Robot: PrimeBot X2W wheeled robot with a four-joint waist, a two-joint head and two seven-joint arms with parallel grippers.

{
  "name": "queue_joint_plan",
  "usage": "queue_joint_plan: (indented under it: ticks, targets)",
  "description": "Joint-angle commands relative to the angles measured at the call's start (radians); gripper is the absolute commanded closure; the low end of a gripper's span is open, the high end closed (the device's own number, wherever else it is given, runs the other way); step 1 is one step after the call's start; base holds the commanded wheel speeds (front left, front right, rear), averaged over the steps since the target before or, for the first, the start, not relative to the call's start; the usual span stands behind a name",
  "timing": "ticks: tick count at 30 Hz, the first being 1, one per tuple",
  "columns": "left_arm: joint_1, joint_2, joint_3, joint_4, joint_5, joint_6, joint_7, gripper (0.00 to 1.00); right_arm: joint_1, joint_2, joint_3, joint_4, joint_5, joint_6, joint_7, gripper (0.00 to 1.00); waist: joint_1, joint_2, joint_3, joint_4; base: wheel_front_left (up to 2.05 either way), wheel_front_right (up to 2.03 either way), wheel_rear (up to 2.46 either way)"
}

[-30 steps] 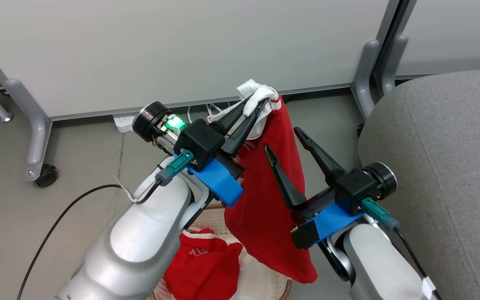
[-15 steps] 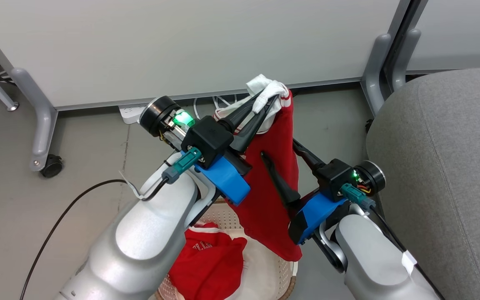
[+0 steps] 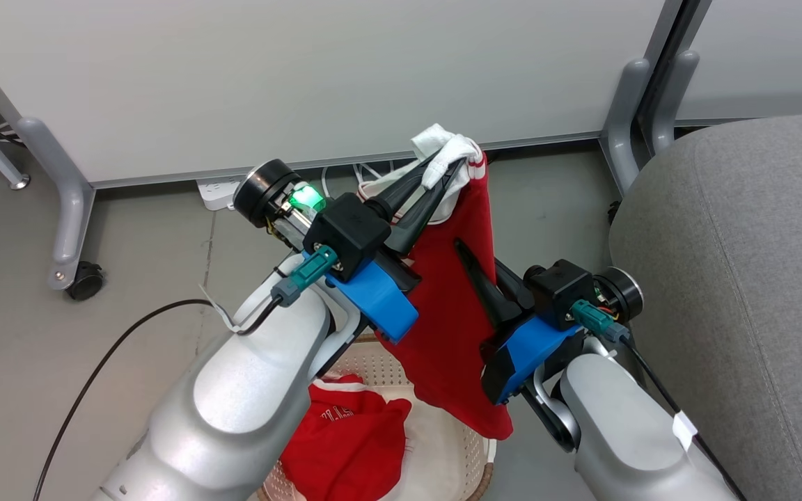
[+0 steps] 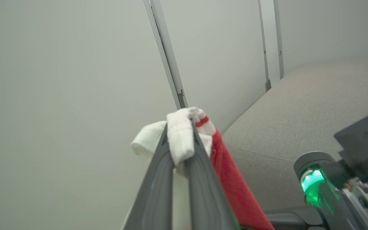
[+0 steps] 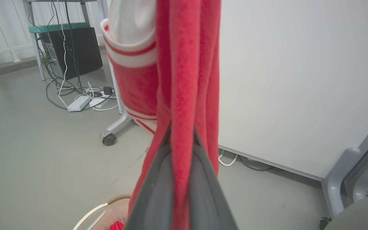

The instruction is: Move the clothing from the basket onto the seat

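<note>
Two grips on one garment: clamped at its white trim, up top, by the left pincer; pinched on a red fold lower down by the right pincer, seen up close in the right wrist view with cloth between the shut fingers. Hanging lifted and stretched between the two, above the basket, with the hem low near the rim and possibly not quite free of it, hard to judge from above. Lying crumpled inside the basket, a second garment with white lettering, untouched. Off to the right, apart from the cloth, the grey seat, the place to land. Judged to be mid-carry: lifted out, not yet brought across. Next, most likely: open the left pincer to let go of the white trim, still above the basket, and keep hold of the red cloth with the right. Later, back to the basket for the second piece.
</note>
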Motion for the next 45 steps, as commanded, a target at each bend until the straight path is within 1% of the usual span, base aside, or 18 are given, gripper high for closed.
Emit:
queue_joint_plan:
  ticks: [1,17,18,19,20,35,41,45]
  targets:
    - [-0.003,0.001,0.006,0.000,0.001,-0.002,-0.003,1.00,-0.008,-0.002,-0.001,0.002,0.006,-0.001,0.000,1.00,-0.0001,0.0000,-0.001,0.000,0.00,0.00,0.00]
    - [-0.005,-0.001,0.006,0.012,-0.002,-0.004,-0.003,1.00,-0.005,-0.002,-0.001,-0.004,0.019,-0.001,0.000,1.00,-0.0001,0.0000,-0.005,0.000,0.00,0.00,0.00]
    - [-0.003,-0.002,0.008,0.011,-0.002,-0.004,-0.003,0.94,-0.005,-0.002,-0.001,-0.003,0.019,-0.001,0.000,1.00,-0.0001,0.0000,-0.006,0.000,0.00,0.00,0.00]
    - [-0.001,-0.002,0.010,0.011,-0.003,-0.004,-0.003,0.15,-0.006,-0.002,-0.001,-0.003,0.020,-0.001,0.000,1.00,-0.0001,0.0000,-0.006,-0.001,0.00,0.00,0.00]
    - [0.001,-0.002,0.011,0.012,-0.004,-0.004,-0.003,0.00,-0.006,-0.002,-0.001,-0.003,0.020,-0.001,0.000,1.00,-0.0001,0.0000,-0.005,-0.001,0.00,0.00,0.00]
    - [-0.002,-0.002,0.020,0.026,0.008,-0.004,-0.003,0.00,-0.001,-0.002,-0.012,-0.016,0.029,-0.001,0.000,1.00,-0.0001,0.0000,0.008,-0.016,0.00,0.00,0.00]
    - [-0.005,0.003,0.019,0.026,0.010,-0.004,-0.003,0.00,-0.006,-0.002,-0.028,-0.025,0.022,-0.001,0.000,1.00,-0.0001,0.0000,0.026,-0.048,0.00,0.00,0.00]
    - [-0.007,0.009,0.011,0.027,0.007,-0.005,-0.003,0.00,-0.009,-0.002,-0.046,-0.038,0.020,-0.001,0.000,1.00,-0.0001,0.0000,0.042,-0.083,0.00,0.00,0.00]
